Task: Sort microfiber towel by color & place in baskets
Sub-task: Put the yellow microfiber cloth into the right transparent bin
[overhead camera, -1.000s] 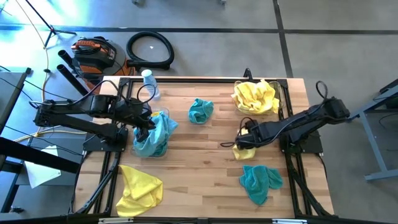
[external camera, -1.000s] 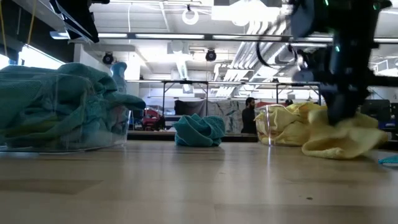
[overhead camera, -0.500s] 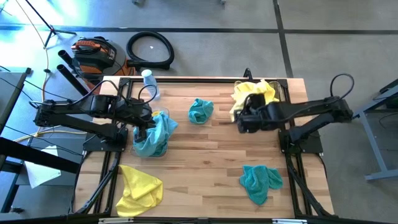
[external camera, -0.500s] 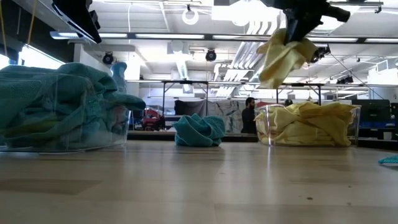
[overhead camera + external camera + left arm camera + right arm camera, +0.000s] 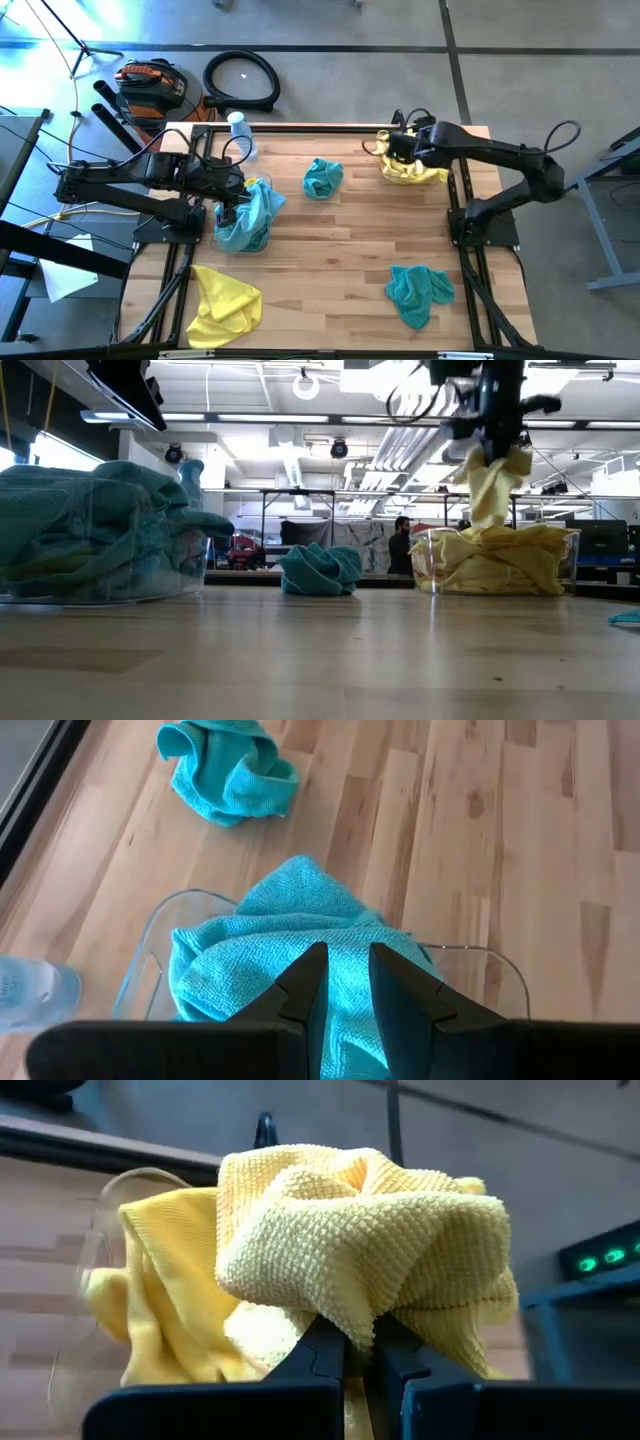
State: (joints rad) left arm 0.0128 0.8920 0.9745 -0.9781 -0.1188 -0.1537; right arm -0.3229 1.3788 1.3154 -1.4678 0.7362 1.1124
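1. Where the right end effector (image 5: 397, 147) hangs over the far-right basket (image 5: 432, 565), it is clamped on a yellow towel (image 5: 350, 1245), which dangles down onto the yellow heap (image 5: 500, 560) filling that basket.
2. The left end effector (image 5: 345, 982) hovers just above the near-left basket (image 5: 150, 945), its fingers (image 5: 300, 990) a narrow gap apart with nothing seen between them; teal towels (image 5: 290, 935) are piled below it.
3. One loose teal towel (image 5: 323, 177) lies on the table (image 5: 330, 250) between the two baskets, at the far middle.
4. Another teal towel (image 5: 418, 290) lies near the front right, well apart from both baskets.
5. A yellow towel (image 5: 223, 303) is spread at the front-left corner, near the left arm's base.
6. A clear water bottle (image 5: 241, 135) stands at the far edge, just beyond the teal basket and close to the left arm.
7. Off the table, a coiled black hose (image 5: 241, 80) and an orange-and-black vacuum (image 5: 150, 88) sit on the floor.
8. In the low view a person (image 5: 400, 540) stands far back in the room.
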